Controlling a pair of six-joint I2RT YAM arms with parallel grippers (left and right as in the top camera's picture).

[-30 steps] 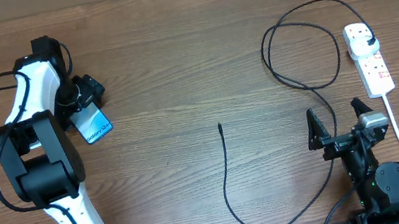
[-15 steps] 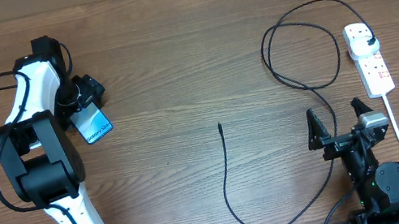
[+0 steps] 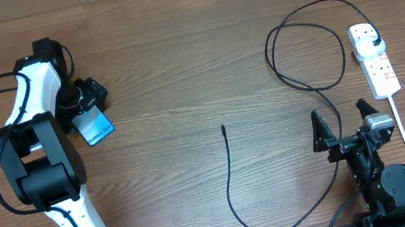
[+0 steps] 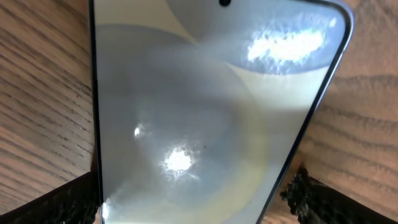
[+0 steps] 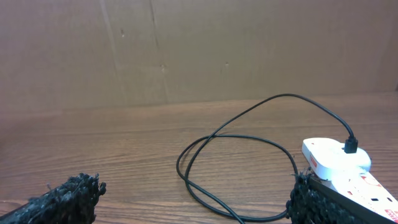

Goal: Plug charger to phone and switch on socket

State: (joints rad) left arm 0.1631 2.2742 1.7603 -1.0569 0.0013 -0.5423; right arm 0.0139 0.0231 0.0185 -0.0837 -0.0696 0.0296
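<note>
Looping thin black charger [image 3: 228,146], glossy slim phone [image 4: 186,124], grained wooden table [image 3: 175,51].

Soft, even light falling from above on wooden table [image 3: 178,68]; overhead view reading sharp, charger [image 3: 227,155] casting only faint, thin shadow. Left wrist view: phone [image 4: 205,124] screen washing out grey, two white glare patches burning at top right and centre; left gripper [image 4: 196,202] fingertips [image 4: 62,202] blurring into dark corners. Right wrist view: cardboard backdrop [image 5: 186,50] showing flat and dimmer; white socket [image 5: 339,162] glowing bright; right gripper [image 5: 193,202] fingertips [image 5: 62,199] lying out of focus.
</note>
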